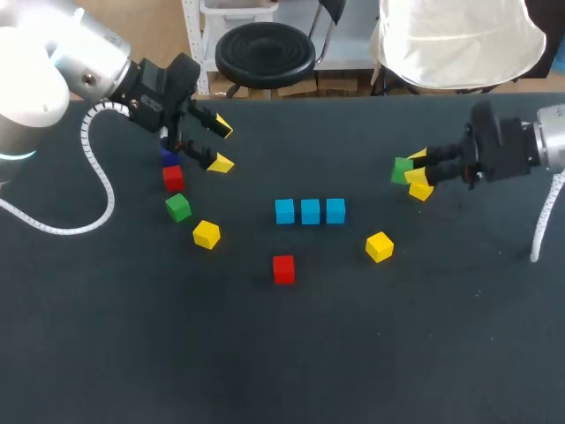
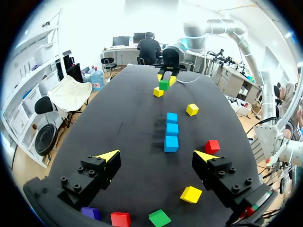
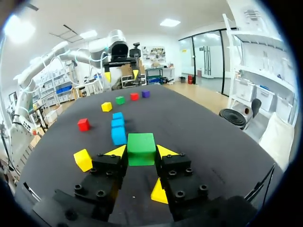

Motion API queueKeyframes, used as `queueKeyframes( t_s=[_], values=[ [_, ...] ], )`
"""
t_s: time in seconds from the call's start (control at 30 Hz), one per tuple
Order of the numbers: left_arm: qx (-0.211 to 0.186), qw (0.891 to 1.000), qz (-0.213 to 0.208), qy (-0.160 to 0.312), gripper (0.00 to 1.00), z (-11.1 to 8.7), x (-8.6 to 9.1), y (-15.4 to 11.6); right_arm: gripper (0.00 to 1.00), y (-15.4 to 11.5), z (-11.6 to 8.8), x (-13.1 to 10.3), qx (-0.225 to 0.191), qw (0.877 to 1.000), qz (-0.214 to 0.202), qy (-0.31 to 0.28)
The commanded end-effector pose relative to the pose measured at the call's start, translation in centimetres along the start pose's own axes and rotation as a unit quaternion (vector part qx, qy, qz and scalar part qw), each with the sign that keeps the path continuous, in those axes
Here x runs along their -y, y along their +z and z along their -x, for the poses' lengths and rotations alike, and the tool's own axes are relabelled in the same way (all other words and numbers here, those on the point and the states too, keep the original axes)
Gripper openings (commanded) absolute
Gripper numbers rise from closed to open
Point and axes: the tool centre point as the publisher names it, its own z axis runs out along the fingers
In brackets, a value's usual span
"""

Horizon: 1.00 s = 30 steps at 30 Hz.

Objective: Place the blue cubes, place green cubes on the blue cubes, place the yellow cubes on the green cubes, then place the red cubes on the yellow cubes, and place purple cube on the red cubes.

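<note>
A green cube (image 3: 141,145) is gripped by the right gripper (image 3: 141,152), near a yellow cube (image 3: 158,193). The left gripper (image 2: 156,156) is spread wide, with nothing held.

I'm working over a table (image 1: 291,371) with a matte, near-black top that fills most of the head view. Past its far edge I can see a wooden floor (image 1: 159,26), a round black stool (image 1: 265,49) left of centre and a chair under a white cover (image 1: 459,40) to the right. A white rack (image 1: 196,44) stands just left of the stool. The right wrist view shows ceiling light panels (image 3: 169,22), glass doors (image 3: 208,54) and white shelving (image 3: 265,75).
</note>
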Motion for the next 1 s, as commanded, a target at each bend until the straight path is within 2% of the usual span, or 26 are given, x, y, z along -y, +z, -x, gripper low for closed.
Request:
queueKeyframes(
  t_s=[0.03, 0.83, 1.0],
  values=[
    [0.000, 1.000, 0.001, 0.000, 1.00, 0.0, 0.1, 0.0, 0.00, -0.2, 1.7, -1.4, -0.027, 1.000, -0.002, -0.012],
    [0.000, 1.000, 0.001, 0.000, 1.00, 0.0, 0.1, 0.0, 0.00, -0.2, 2.0, -1.6, -0.036, 0.999, 0.001, -0.020],
    [0.000, 1.000, 0.001, 0.000, 1.00, 0.0, 0.1, 0.0, 0.00, 2.2, 4.4, -2.3, -0.032, 0.999, 0.026, -0.034]
  ],
)
